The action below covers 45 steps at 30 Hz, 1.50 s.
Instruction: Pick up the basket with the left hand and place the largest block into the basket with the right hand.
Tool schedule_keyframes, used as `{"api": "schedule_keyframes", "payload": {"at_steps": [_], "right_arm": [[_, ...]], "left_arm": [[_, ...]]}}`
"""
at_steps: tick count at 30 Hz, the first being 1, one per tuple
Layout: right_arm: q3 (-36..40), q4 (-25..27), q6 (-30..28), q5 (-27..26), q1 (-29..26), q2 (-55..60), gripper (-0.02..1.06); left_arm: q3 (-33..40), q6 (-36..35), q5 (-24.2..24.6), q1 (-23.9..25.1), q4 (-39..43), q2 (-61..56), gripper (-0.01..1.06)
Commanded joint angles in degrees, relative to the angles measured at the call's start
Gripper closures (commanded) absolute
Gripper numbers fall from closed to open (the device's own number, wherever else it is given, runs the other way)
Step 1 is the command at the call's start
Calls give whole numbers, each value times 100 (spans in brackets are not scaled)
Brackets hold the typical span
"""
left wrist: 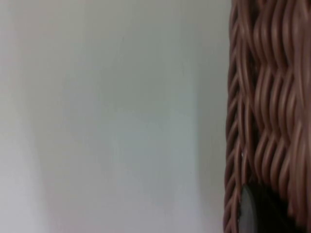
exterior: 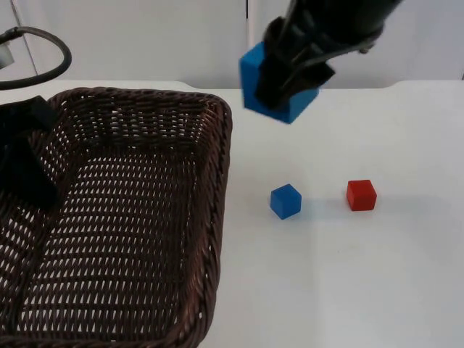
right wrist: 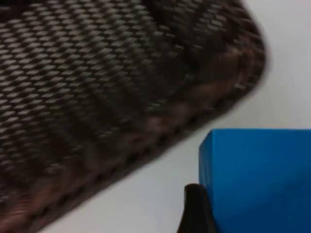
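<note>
White table (exterior: 348,275), left hand (exterior: 29,156) gripping wicker basket (exterior: 145,217) rim, right hand (exterior: 290,72) holding large blue block (exterior: 255,69) aloft, no writing

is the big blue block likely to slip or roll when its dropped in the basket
The big blue block, held by the right gripper, has flat faces, so it should land without rolling. The basket, held by the left gripper, has a textured weave that probably resists sliding.

Dark wicker basket (exterior: 145,217) at left — large blue block (exterior: 279,87) lifted beside its far corner.
</note>
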Motion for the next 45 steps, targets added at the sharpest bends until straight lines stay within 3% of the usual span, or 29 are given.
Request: {"api": "schedule_keyframes", "payload": {"at_steps": [1,9,12,16,20,28,36,45], "right_arm": [[1,22,-85,-80,239,-85,105],[1,90,-85,-240,876,-85,105],[1,339,-165,-443,950,-58,105],[1,1159,-764,-639,950,48,105],[1,1426,-1004,-642,950,151,105],[1,1378,-1121,-779,950,544,105],[1,1424,-1121,-1382,950,988,105],[1,1533,-1121,-1712,950,1274,105]], "left_arm": [[3,-8,59,-20,-93,-32,105],[3,13,45,-20,-93,-32,105],[3,13,45,-20,-93,-32,105],[3,13,59,-20,-83,-32,105],[3,13,59,-20,-31,-32,105],[3,13,59,-20,-11,-32,105],[3,13,59,-20,-11,-32,105],[3,13,59,-20,1,-32,105]]}}
